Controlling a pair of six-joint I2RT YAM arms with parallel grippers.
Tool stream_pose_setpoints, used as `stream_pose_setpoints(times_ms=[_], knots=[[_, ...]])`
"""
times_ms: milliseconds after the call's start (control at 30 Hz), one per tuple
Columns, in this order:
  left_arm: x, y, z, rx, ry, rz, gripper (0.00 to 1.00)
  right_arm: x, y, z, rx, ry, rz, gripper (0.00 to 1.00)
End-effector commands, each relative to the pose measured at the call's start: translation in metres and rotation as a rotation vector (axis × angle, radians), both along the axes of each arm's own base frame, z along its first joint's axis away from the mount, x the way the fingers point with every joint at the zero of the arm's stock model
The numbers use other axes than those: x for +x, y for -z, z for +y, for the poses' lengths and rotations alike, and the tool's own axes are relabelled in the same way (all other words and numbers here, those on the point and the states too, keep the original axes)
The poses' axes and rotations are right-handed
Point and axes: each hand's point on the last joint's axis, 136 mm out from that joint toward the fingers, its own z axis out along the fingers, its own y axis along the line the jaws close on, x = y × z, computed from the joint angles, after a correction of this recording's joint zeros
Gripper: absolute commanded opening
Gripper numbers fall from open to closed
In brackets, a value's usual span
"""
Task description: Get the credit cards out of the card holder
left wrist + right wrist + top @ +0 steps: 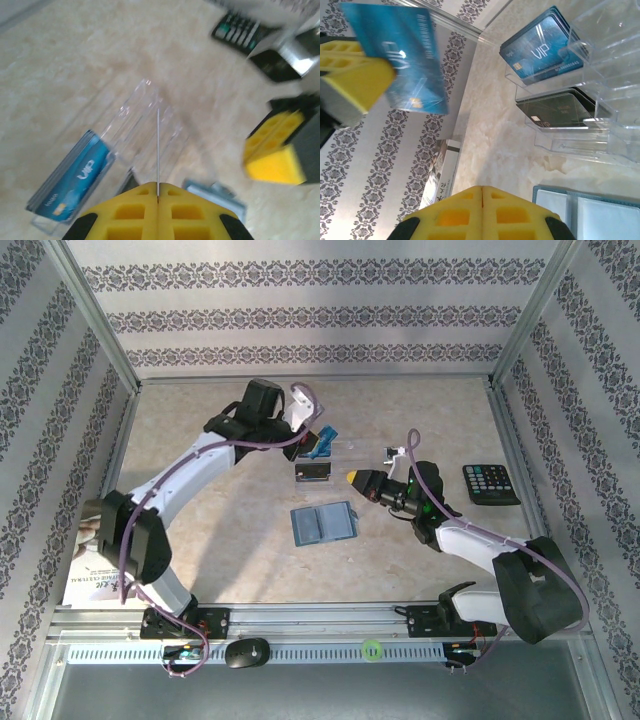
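Right claw [482,191] clenches empty near the flat, open teal card holder [585,210]; left claw [158,189] pinches a glossy blue card [400,55].

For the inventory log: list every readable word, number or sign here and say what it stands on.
"VIP": on the front blue card in the clear stand.
Blurred, unreadable: print on the held card in the left gripper.
Too small to read: black card, calculator keys, booklet.
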Motion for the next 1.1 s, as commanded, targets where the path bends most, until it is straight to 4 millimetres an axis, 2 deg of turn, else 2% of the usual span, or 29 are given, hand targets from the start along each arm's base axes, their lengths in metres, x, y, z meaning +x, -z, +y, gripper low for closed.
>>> stream_pose_setpoints(times_ms=[0,133,300,467,533,700,1067], knots=[[-0.009,0.008,0.020,0.230,0.186,-0.130,0.00,-0.003,-0.001,-0.005,-0.004,0.000,-0.018,0.01],[0.003,0.003,0.020,0.305,0.252,-0.251,0.00,-0.004,0.003,-0.009,-0.009,0.010,-0.010,0.01],[0.016,0.025,0.023,0.411,0.311,-0.254,0.00,-0.003,0.012,-0.013,-0.023,0.025,0.010,0.01],[0.025,0.044,0.013,0.514,0.363,-0.289,0.00,-0.002,0.012,-0.013,-0.023,0.022,0.015,0.00],[0.030,0.043,0.007,0.523,0.372,-0.310,0.00,-0.001,0.012,-0.014,-0.022,0.023,0.016,0.00],[0.035,0.039,-0.002,0.527,0.408,-0.329,0.00,0.000,0.014,-0.016,-0.024,0.029,0.023,0.00],[0.039,0.064,0.004,0.633,0.429,-0.338,0.00,0.004,0.014,-0.017,-0.026,0.031,0.025,0.00]])
